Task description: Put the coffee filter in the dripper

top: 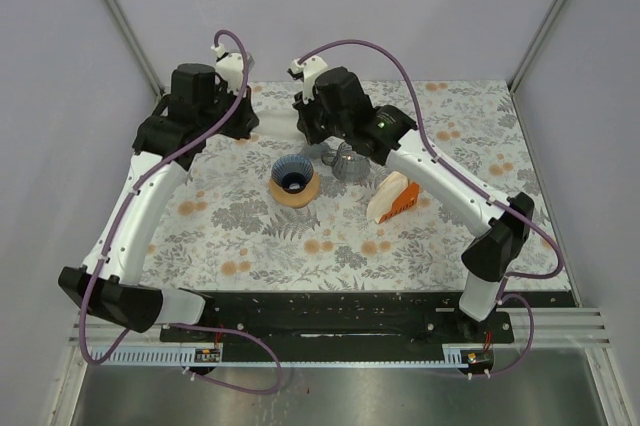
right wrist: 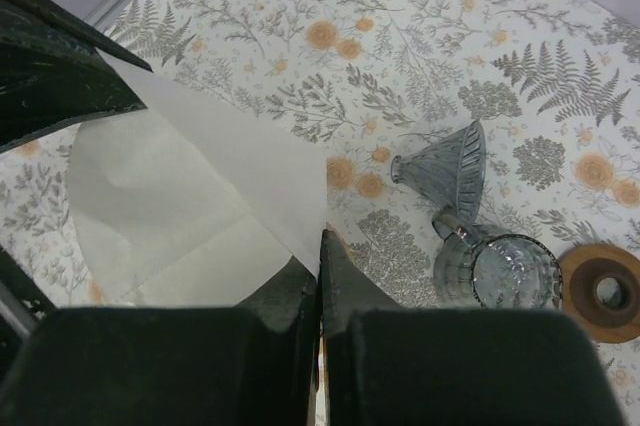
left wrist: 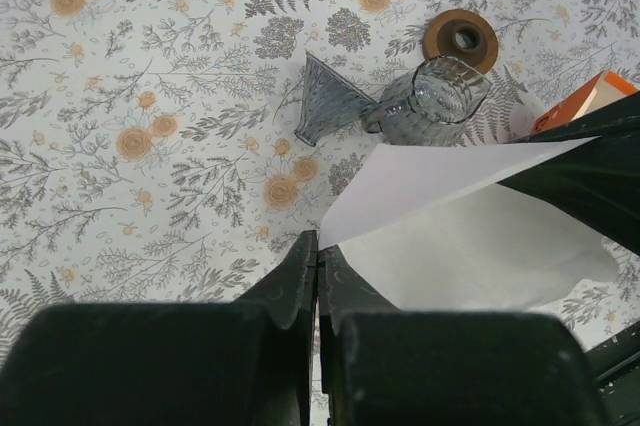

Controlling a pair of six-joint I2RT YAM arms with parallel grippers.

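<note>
Filter (left wrist: 450, 216) pinched by both grippers, dripper (left wrist: 330, 101) on its side

Cloth (top: 250, 246) with a flower print covers the table; over its far half we see the two arms meet. Between them hangs the white paper filter, above the cloth; the left gripper (left wrist: 318, 246) is clenched on one corner, the right gripper (right wrist: 320, 246) clenched on the opposite corner, fingers pressed together in both wrist views. Beyond the filter we see an orange box (top: 392, 198) lying near the right arm; then a brown ring (left wrist: 460, 38) flat on the cloth; then a ribbed glass cup (left wrist: 435, 101); the dripper, a glass cone, lies tipped over, touching the cup, apart from the filter.
</note>
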